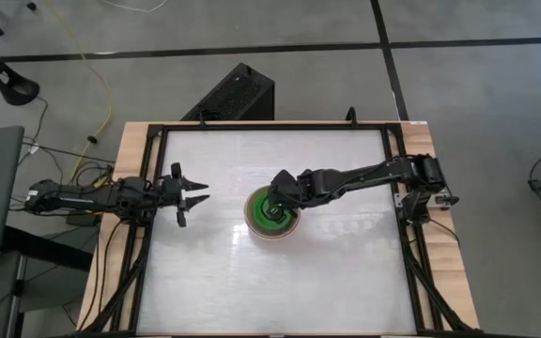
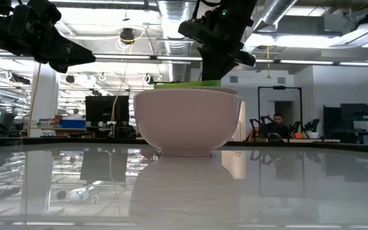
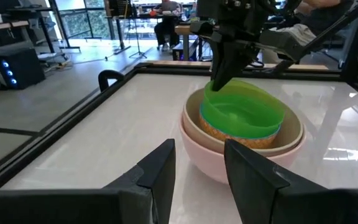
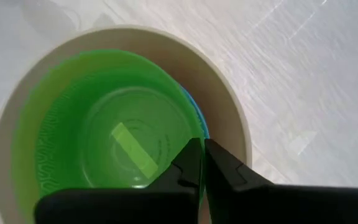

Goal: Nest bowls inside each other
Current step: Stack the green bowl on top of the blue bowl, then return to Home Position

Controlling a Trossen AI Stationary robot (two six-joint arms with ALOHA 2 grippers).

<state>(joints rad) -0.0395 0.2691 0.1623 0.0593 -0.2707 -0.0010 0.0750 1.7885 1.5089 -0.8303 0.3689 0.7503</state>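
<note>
A stack of round, smooth plastic bowls is seen near the middle of the pale, glossy table. The outermost visible is the pink-salmon bowl, with curved walls narrowing to a small foot that is mirrored in the tabletop. Inside it sits the grey-beige bowl, shown as a thin matte rim, and a sliver of the light blue bowl is exposed in the right wrist view. Uppermost is the bright green bowl, translucent and tilted (one side raised above the stack), with a pale rectangular mark on its flat bottom.

The right gripper is positioned over the stack; its fingers are drawn narrowly together at the green bowl's rim, and the wall appears to be pinched between them, though whether it is truly gripped cannot be told.

The left gripper is held above the table's left part, well apart from the bowls, its dark angular fingers spread with nothing between them.
</note>
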